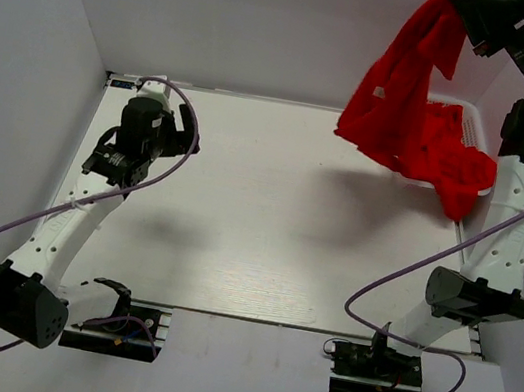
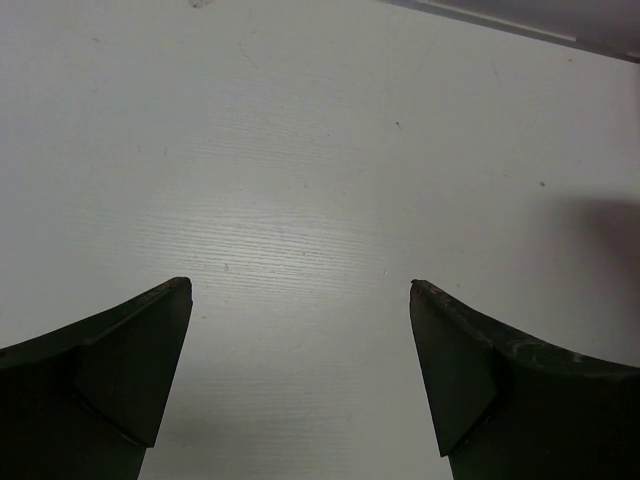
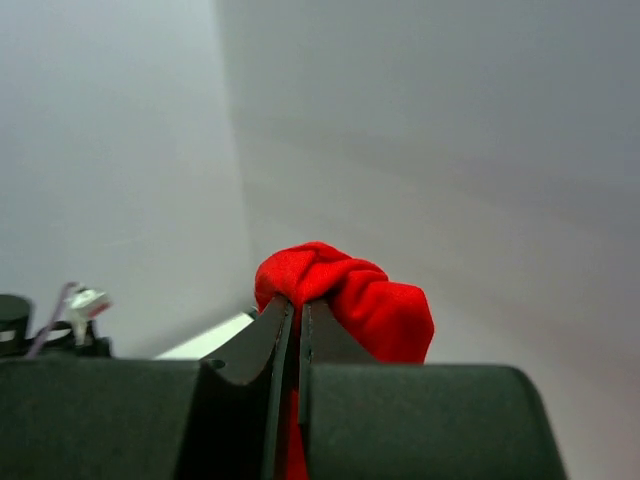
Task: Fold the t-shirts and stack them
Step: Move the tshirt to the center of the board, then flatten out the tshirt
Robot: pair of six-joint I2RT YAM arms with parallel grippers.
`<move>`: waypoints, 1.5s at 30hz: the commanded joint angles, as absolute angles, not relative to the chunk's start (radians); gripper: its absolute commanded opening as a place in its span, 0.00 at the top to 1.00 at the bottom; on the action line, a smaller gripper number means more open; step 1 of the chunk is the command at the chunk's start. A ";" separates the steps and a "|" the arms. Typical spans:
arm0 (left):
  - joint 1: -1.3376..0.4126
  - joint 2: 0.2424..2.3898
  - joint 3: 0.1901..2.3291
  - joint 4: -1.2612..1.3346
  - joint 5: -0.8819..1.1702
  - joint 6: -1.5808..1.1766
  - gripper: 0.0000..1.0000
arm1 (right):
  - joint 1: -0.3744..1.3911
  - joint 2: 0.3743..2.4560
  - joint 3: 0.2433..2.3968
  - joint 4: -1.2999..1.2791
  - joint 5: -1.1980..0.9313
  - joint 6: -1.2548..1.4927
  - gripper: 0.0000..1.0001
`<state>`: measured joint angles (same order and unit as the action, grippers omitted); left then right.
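Observation:
A bright red t-shirt (image 1: 404, 84) hangs in the air at the back right, pinched at its top by my right gripper (image 1: 468, 9), which is raised high. In the right wrist view the gripper (image 3: 296, 303) is shut on a bunch of the red fabric (image 3: 350, 290). More red t-shirts (image 1: 451, 158) lie heaped in and over the white basket (image 1: 474, 117) below it. My left gripper (image 1: 190, 133) is open and empty over the bare table at the left; in the left wrist view (image 2: 300, 290) only white table shows between its fingers.
The white basket stands at the back right corner against the wall. White walls close in the table at the left, back and right. The right arm's body (image 1: 497, 248) rises along the right edge.

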<state>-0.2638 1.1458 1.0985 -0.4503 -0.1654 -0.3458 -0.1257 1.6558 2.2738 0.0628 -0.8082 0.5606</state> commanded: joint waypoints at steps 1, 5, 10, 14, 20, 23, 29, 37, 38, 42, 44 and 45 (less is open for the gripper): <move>-0.259 1.109 1.196 -0.468 -0.141 -0.334 0.00 | -0.071 1.681 2.370 0.287 -0.887 0.715 1.00; -0.259 1.118 1.261 -0.512 -0.150 -0.334 0.00 | -0.002 1.672 2.358 0.305 -0.871 0.683 1.00; -0.259 1.088 1.270 -0.522 -0.150 -0.334 0.00 | 0.127 1.666 2.291 0.256 -0.884 0.609 1.00; -0.259 1.055 1.259 -0.561 -0.160 -0.344 0.00 | 0.228 1.643 2.102 0.071 -0.862 0.448 1.00; -0.259 1.020 1.168 -0.637 -0.169 -0.393 0.00 | 0.409 1.520 1.495 0.042 -0.617 0.164 1.00; -0.259 1.020 1.112 -0.670 -0.143 -0.414 0.00 | 0.463 1.523 1.260 0.060 -0.469 0.169 1.00; -0.259 1.064 1.013 -0.681 0.010 -0.423 0.00 | 0.520 1.634 1.112 0.025 -0.367 0.175 0.98; -0.268 1.092 0.939 -0.699 0.061 -0.433 0.00 | 0.543 1.622 1.153 -0.075 -0.160 0.167 0.10; -0.268 1.092 0.939 -0.709 0.061 -0.442 0.00 | 0.542 1.586 1.154 -0.083 -0.137 0.184 0.10; -0.268 1.081 0.930 -0.719 0.061 -0.442 0.00 | 0.537 1.395 1.108 -0.078 -0.003 0.195 0.10; -0.268 1.069 0.930 -0.741 0.061 -0.442 0.00 | 0.537 1.349 1.069 -0.094 0.070 0.206 0.10; -0.268 1.069 0.919 -0.741 0.052 -0.442 0.00 | 0.537 1.291 1.052 -0.097 0.072 0.196 0.10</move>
